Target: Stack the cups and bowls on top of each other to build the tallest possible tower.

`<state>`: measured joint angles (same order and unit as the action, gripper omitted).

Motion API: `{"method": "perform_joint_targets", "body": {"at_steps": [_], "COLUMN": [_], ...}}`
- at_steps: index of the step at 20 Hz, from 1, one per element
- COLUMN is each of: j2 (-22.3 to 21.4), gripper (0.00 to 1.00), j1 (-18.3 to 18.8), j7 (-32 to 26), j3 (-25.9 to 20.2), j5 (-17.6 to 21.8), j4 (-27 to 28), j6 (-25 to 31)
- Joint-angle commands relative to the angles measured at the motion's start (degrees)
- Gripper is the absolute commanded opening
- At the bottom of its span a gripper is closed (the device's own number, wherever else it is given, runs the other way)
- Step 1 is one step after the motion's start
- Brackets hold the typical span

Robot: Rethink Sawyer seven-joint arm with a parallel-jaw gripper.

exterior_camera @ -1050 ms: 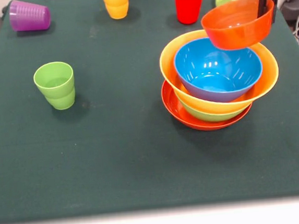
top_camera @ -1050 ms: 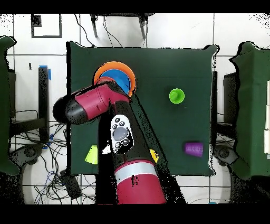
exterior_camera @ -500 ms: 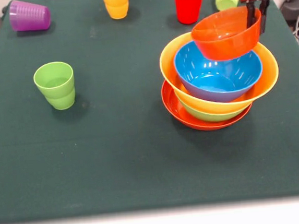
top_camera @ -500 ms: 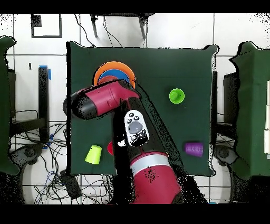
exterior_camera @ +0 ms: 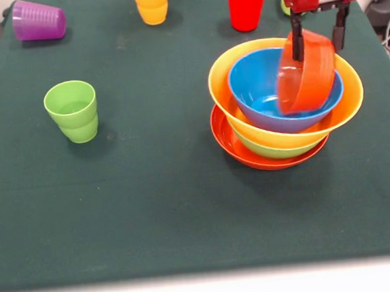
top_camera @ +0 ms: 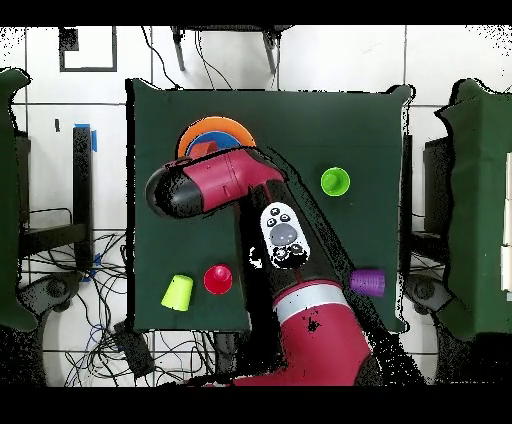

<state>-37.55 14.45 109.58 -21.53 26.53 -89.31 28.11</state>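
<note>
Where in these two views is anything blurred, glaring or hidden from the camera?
Front view: the small orange bowl, tipped on edge in the gripper above the blue bowl, looks smeared and half see-through, while the green cup is crisp; the blue bowl shows soft glare. Overhead view: the arm hides most of the tower, and the gripper cannot be seen.

5 bowls all piled together, and 5 cups: 2 green, 1 purple, 1 yellow, 1 red.

Red arm over stacked bowls
</note>
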Motion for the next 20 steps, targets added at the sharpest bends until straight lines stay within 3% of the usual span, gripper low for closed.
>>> {"method": "perform_joint_targets", "body": {"at_steps": [1,10,20], "j2": [1.2,0.4,3.2], "gripper": [1.00,1.00,1.00], "j1": [0.4,-0.9,-1.4], "j7": [-14.5,-10.7,-9.3], "j3": [-4.4,-4.0,-4.1], "j5": [4.7,4.6,4.6], "j4": [2.7,1.2,1.4], "j6": [9.2,7.5,5.8]}}
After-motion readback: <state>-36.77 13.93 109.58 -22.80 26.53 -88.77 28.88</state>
